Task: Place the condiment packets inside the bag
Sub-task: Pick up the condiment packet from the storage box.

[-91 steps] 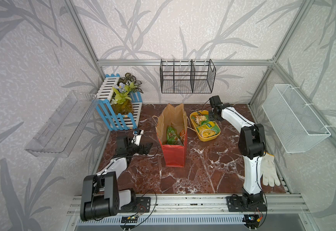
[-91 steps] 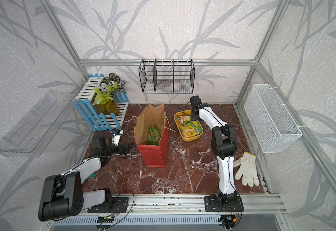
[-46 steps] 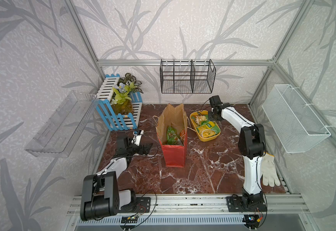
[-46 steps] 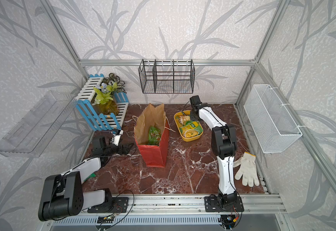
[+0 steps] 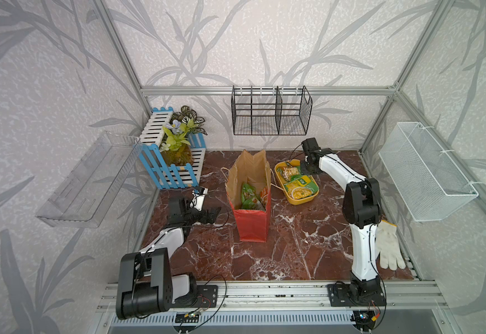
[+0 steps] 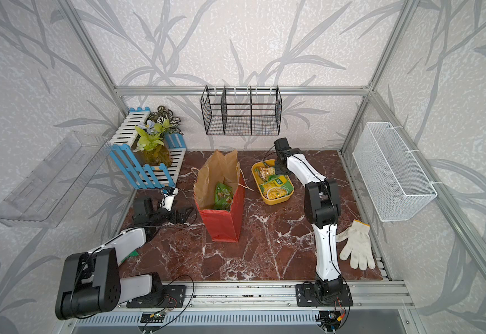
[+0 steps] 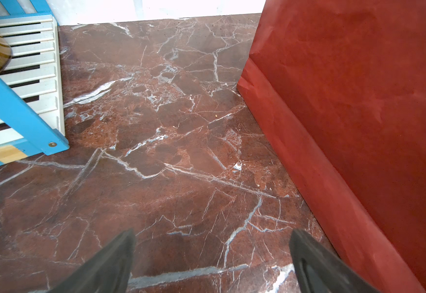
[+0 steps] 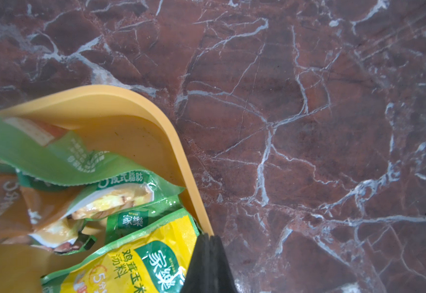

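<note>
red outside and plain brown inside on the bag [image 5: 251, 222]; green, yellow and orange print on the condiment packets [image 5: 299, 185]; yellow tray [image 5: 302, 201]; dark red-brown marble with white veins on the table [image 5: 293, 248]; blue and white slats on the far-left crate [image 5: 175, 173]; white glove [image 5: 389, 248], near right.

Bag [image 5: 250, 222] and tray [image 5: 302, 199] flank bare marble [image 5: 293, 245].
</note>
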Available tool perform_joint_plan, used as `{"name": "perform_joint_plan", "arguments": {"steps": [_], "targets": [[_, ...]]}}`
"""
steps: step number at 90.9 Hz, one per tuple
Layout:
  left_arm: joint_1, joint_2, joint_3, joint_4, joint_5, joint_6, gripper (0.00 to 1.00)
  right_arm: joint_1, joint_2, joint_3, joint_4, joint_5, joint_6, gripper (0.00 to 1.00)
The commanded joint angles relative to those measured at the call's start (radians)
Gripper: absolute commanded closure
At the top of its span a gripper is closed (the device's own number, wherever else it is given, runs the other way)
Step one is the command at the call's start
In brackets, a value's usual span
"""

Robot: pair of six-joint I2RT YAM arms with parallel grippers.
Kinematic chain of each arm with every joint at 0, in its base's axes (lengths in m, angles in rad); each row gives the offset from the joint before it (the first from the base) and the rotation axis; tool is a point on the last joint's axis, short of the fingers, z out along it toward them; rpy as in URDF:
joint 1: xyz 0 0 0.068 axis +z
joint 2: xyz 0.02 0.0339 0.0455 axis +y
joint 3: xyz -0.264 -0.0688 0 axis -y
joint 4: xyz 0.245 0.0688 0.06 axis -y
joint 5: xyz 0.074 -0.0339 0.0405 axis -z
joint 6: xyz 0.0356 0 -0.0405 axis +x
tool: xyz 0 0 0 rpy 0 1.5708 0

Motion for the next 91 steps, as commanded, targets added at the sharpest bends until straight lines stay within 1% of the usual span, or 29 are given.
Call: {"name": "perform_joint_plan", "arguments": {"steps": [1,14,34,53,55,66,76,91], "targets": [[0.003,0.006,0.013,0.015,0.000,0.008,0.01,-0.009,-0.016,0.027,-0.042,0.006,0.012,1.00],[0.003,0.007,0.015,0.014,0.003,0.007,0.01,-0.009,-0.123,-0.032,-0.006,-0.033,0.032,1.00],[0.003,0.003,0.012,0.014,0.003,0.008,0.01,-0.007,-0.323,-0.182,0.065,-0.136,0.069,1.00],[0.003,-0.002,0.009,0.014,0.003,0.008,0.01,0.004,-0.507,-0.305,0.144,-0.162,0.103,1.00],[0.003,-0.003,0.009,0.014,0.004,0.009,0.00,0.006,-0.546,-0.314,0.149,-0.163,0.109,1.00],[0.002,-0.006,0.006,0.014,0.004,0.010,0.01,0.019,-0.645,-0.336,0.166,-0.179,0.127,1.00],[0.003,-0.011,0.006,0.013,0.004,0.010,0.01,0.042,-0.701,-0.336,0.172,-0.177,0.130,1.00],[0.003,-0.021,0.001,0.014,0.004,0.011,0.01,0.105,-0.752,-0.294,0.140,-0.129,0.110,1.00]]}}
